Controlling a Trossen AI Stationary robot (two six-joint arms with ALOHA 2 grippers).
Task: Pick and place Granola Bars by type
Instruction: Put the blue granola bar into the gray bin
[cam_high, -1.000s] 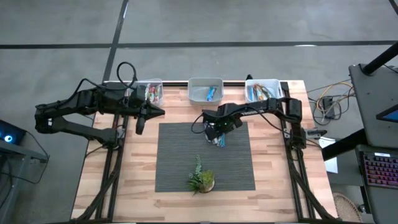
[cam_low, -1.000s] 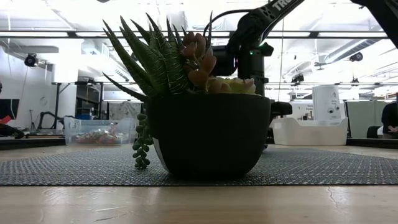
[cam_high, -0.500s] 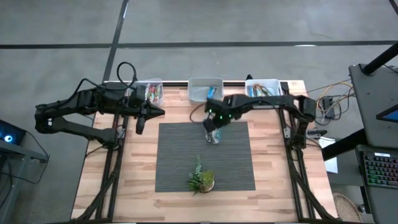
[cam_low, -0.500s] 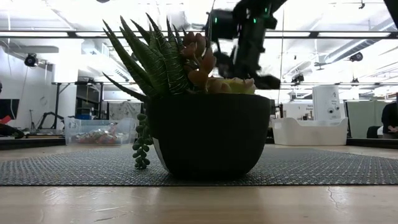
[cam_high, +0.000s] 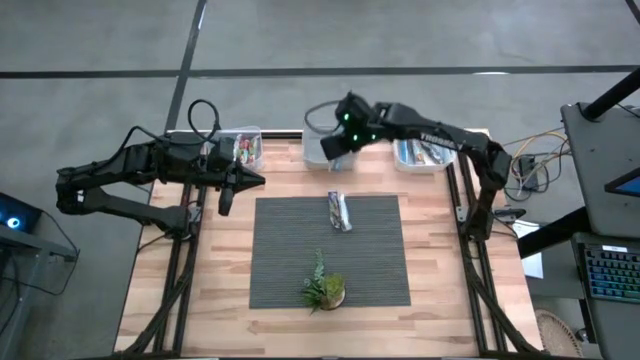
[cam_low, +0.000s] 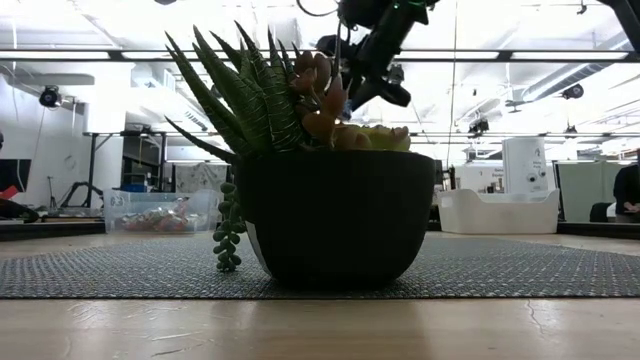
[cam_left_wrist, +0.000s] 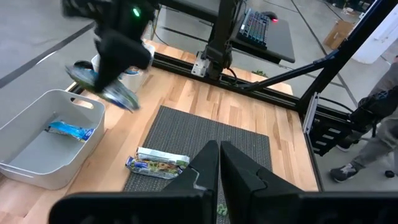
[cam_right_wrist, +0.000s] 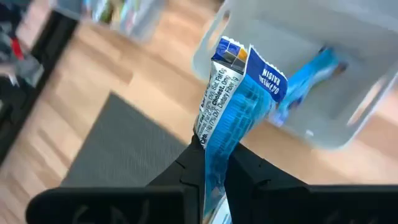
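Now lifted off the mat (cam_high: 330, 250), the right pincer (cam_right_wrist: 214, 163), clamped on a blue bar (cam_right_wrist: 239, 93), nears the middle bin (cam_right_wrist: 348, 81); left pincer (cam_left_wrist: 219, 163) together, idle.

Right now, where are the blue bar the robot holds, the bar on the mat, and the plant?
blue bar (cam_right_wrist: 239, 99): right wrist view, wrapper's middle.
bar on the mat (cam_high: 339, 211): high view, its middle.
plant (cam_high: 324, 289): high view, leaves.

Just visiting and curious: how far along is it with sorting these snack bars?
Nearly done, it seems. All three bins hold bars, including the left bin and right bin. The right gripper carries a blue bar over the middle bin. One bar remains on the mat.
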